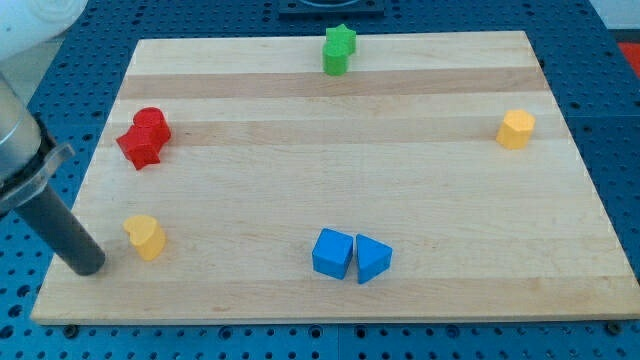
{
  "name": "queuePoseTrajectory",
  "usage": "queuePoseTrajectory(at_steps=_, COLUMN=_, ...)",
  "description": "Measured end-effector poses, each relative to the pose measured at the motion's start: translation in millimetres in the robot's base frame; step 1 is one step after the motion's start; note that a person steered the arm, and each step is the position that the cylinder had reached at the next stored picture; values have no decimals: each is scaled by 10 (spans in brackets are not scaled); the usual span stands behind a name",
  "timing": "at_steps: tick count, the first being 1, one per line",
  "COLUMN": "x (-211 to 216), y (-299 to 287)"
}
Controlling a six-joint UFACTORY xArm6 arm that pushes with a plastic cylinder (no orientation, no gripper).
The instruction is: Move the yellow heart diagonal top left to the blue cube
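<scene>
The yellow heart [146,236] lies near the board's left edge, low in the view. The blue cube [332,253] sits at the bottom middle, touching a blue triangular block [372,259] on its right. My tip [88,266] rests on the board just left of and slightly below the yellow heart, with a small gap between them. The rod slants up to the view's left edge.
Two red blocks [144,137] sit together at the left. A green star-shaped block [338,48] stands at the top middle. A yellow hexagonal block [516,129] is at the right. The wooden board [330,150] lies on a blue perforated table.
</scene>
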State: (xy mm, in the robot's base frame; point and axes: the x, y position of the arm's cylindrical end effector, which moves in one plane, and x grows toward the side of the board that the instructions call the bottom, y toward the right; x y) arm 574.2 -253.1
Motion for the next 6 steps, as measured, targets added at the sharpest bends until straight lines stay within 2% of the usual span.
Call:
queuePoseTrajectory(at_steps=2, x=-348, y=651)
queuePoseTrajectory(at_steps=4, x=-534, y=1301)
queuePoseTrajectory(at_steps=6, x=-590, y=2230)
